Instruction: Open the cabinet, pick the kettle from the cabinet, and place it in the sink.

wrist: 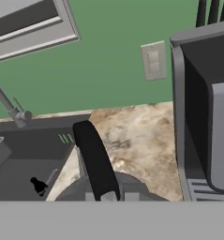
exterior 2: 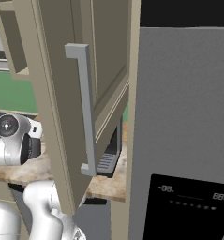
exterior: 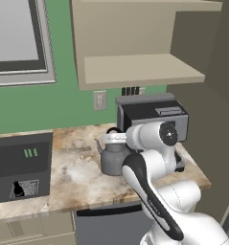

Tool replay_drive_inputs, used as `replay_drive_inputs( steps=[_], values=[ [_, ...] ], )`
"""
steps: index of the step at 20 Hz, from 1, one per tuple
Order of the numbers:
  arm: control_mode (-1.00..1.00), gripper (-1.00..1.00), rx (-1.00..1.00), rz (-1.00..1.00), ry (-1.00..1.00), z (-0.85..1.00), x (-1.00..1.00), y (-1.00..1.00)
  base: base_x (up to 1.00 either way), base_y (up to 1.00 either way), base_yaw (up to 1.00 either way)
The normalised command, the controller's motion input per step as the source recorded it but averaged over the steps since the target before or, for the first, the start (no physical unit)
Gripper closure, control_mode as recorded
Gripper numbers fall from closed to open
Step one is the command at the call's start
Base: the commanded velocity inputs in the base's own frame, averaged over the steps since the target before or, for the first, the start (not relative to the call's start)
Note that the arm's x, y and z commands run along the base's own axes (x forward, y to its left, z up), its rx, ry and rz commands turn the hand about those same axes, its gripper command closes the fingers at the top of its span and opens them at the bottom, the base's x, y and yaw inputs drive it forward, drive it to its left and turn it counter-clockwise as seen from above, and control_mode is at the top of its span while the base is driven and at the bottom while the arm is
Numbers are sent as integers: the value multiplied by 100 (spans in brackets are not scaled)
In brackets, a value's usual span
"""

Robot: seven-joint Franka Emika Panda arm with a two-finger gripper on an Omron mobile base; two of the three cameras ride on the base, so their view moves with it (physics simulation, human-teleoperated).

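Beige-tan wall cabinet point(exterior: 135, 48) stands open, its raised-panel door point(exterior 2: 66, 117) with long grey bar handle point(exterior 2: 87, 112) swung toward the near right. Small squat dark grey metal kettle point(exterior: 113, 158) hangs just over the mottled stone counter point(exterior: 73, 177), gripper point(exterior: 117, 139) fingers clamped on its black arched loop handle point(wrist: 97, 161). Step in hand, by my reading: carry left to the wide dark charcoal sink point(exterior: 20, 165). Best keep the kettle level and lift clear of the basin rim; the smooth rounded handle may let the body swing. Boxy grey coffee machine point(exterior: 152, 117) sits close behind.

Kettle point(exterior: 113, 160) dull grey metal, countertop point(exterior: 82, 182) polished marble-look, cabinet point(exterior 2: 62, 117) matt beige.
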Motion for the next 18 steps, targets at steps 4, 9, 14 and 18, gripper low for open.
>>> replay_drive_inputs(
  steps=[4, 9, 14, 18],
  values=[
    [-100, 100, 0, 0, 0, 0, 0, 0, 0, 0, 0],
    [-100, 100, 0, 0, 0, 0, 0, 0, 0, 0, 0],
    [-100, 100, 0, 0, 0, 0, 0, 0, 0, 0, 0],
    [-100, 100, 0, 0, 0, 0, 0, 0, 0, 0, 0]
  ],
)
